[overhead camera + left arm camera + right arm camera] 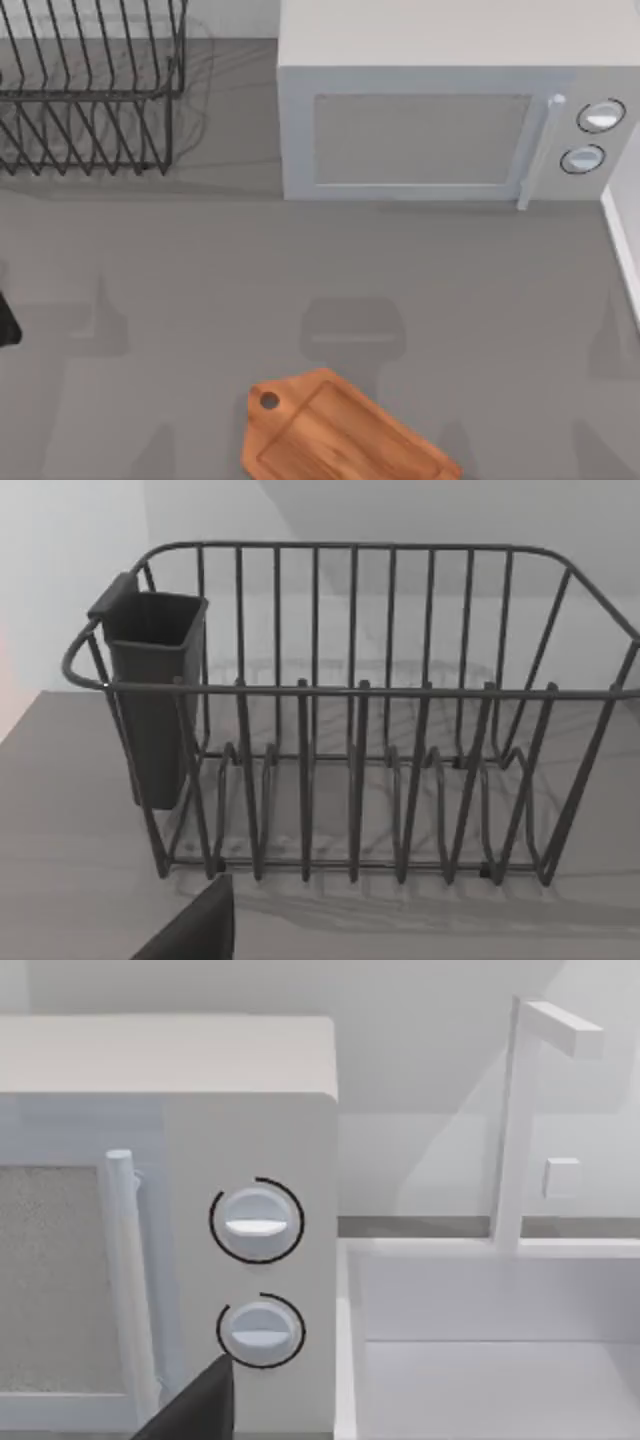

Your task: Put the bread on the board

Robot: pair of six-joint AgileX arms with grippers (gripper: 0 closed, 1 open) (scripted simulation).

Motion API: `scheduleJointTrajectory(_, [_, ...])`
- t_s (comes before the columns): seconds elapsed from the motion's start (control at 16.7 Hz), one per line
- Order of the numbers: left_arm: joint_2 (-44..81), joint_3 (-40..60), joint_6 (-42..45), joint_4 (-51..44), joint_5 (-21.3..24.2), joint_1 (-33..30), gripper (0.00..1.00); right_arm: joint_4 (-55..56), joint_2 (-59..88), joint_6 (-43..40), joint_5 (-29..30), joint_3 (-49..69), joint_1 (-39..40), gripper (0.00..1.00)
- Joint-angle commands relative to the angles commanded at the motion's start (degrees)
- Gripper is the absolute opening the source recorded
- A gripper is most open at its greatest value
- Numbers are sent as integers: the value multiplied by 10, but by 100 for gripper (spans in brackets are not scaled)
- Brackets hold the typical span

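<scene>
Board (340,432) flat at table's (200,300) near edge, microwave (440,120) behind

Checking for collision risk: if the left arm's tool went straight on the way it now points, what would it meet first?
Most likely the dish rack, meeting its near wire wall first. The left tool's dark tip points at it across bare table; how far off is unclear.
</scene>
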Motion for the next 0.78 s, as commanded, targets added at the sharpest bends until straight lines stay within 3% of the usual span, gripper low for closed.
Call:
scheduleJointTrajectory(0.24, [201, 167, 3, -96, 7, 14, 100, 0, 0, 0, 0, 0, 0, 100])
scheduleJointTrajectory(0.78, [796, 541, 52, -387, 4, 71, 100, 0, 0, 0, 0, 0, 0, 100])
